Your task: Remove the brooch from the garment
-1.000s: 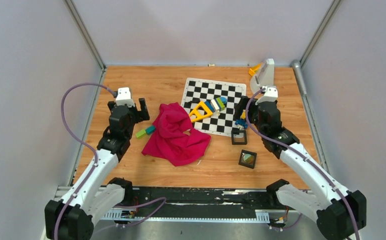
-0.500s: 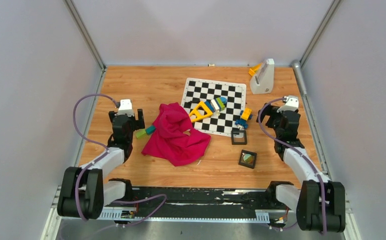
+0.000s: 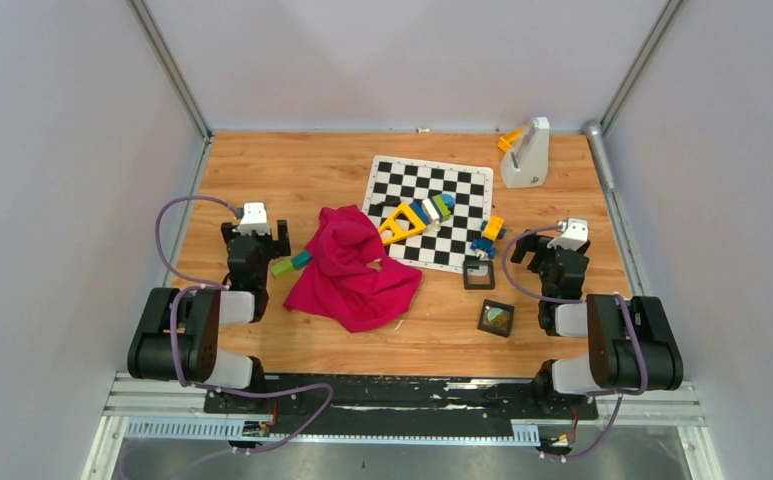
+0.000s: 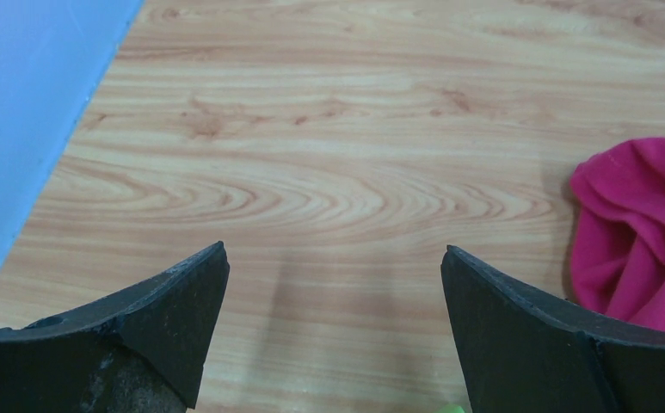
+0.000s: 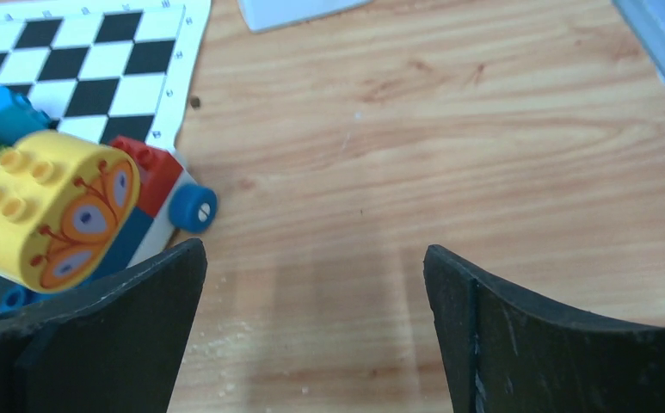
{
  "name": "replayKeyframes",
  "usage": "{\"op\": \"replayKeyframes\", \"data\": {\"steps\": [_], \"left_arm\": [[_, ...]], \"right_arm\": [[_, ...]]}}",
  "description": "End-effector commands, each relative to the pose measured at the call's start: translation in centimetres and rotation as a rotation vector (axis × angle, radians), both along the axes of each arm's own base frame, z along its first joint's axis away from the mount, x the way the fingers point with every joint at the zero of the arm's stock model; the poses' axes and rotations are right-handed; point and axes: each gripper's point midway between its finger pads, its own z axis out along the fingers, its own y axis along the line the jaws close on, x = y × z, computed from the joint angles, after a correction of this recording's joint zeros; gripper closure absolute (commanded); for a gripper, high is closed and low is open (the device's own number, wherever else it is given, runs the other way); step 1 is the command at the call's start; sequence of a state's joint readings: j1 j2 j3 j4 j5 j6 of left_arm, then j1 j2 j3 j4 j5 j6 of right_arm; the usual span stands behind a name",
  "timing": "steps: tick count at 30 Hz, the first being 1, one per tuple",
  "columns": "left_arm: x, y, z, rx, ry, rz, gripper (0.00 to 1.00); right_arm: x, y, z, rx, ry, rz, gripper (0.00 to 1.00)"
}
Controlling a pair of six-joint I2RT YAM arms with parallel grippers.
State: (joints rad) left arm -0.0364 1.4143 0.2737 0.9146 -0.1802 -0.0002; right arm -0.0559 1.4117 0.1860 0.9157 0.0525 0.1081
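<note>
The magenta garment (image 3: 352, 268) lies crumpled on the wooden table, left of centre; its edge shows at the right of the left wrist view (image 4: 647, 224). The brooch (image 3: 498, 318), a small yellow-green disc, rests inside a black square frame (image 3: 486, 326) to the right of the garment, apart from it. My left gripper (image 3: 256, 232) is open and empty, low over bare wood left of the garment (image 4: 333, 258). My right gripper (image 3: 550, 252) is open and empty over bare wood right of the toy blocks (image 5: 314, 254), beyond the brooch.
A chequered board (image 3: 430, 212) carries a yellow triangle (image 3: 400, 222) and coloured toy blocks (image 3: 436, 208). More blocks (image 5: 53, 206) lie at its right edge. A second, empty black frame (image 3: 479, 273), a green-teal block (image 3: 290, 263) and a white stand (image 3: 527, 153) also sit on the table.
Both arms have folded back toward the near edge. The right gripper moved right and nearer, away from the blocks and the black frame. The left gripper drew back slightly. The garment and the brooch stayed put.
</note>
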Motion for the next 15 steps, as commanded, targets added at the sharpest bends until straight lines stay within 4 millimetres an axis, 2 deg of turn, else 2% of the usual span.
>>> {"op": "replayKeyframes", "data": {"steps": [1, 15], "left_arm": [[1.33, 0.02, 3.29, 0.010, -0.114, -0.013, 0.00], [1.39, -0.16, 3.18, 0.013, -0.117, -0.027, 0.00]], "right_arm": [[1.78, -0.29, 4.96, -0.025, -0.189, -0.010, 0.00], [1.84, -0.27, 4.83, -0.020, -0.174, -0.010, 0.00]]}}
